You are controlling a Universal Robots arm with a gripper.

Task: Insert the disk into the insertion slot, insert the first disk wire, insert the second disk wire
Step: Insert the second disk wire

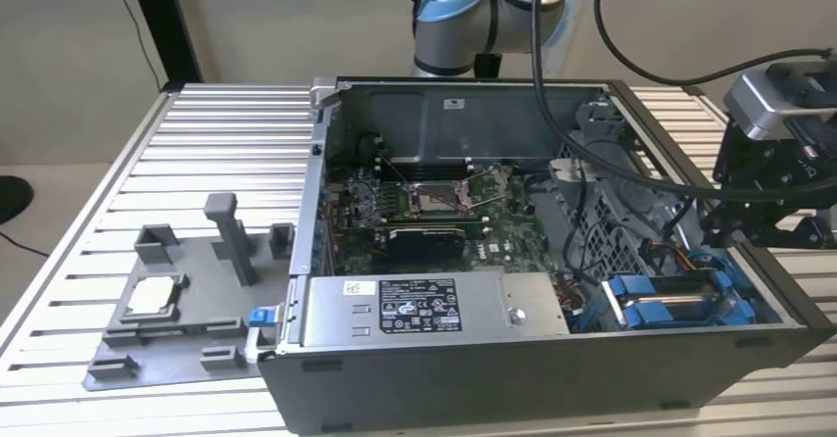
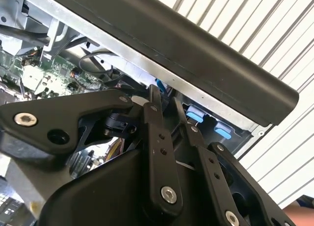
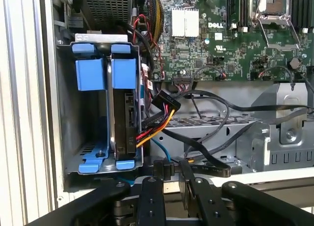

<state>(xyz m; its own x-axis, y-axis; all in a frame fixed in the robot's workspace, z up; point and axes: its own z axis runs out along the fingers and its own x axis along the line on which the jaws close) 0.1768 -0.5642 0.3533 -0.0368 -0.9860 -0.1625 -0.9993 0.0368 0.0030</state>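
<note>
The disk stands on edge in the grey insertion slot, its blue carrier frame beside a second blue carrier. A black plug with red, yellow and orange wires sits loose beside the bay. Just outside the bay, my gripper is shut on a small black connector at the end of a thin blue wire. In the exterior view my gripper hangs over the case's right wall, above the blue carriers. The second wrist view has the fingers close together.
Black cables loop across the case floor beside the bay, one flat cable lying next to my fingers. The motherboard fills the case's middle, the silver power supply its front. A grey fixture sits on the slatted table.
</note>
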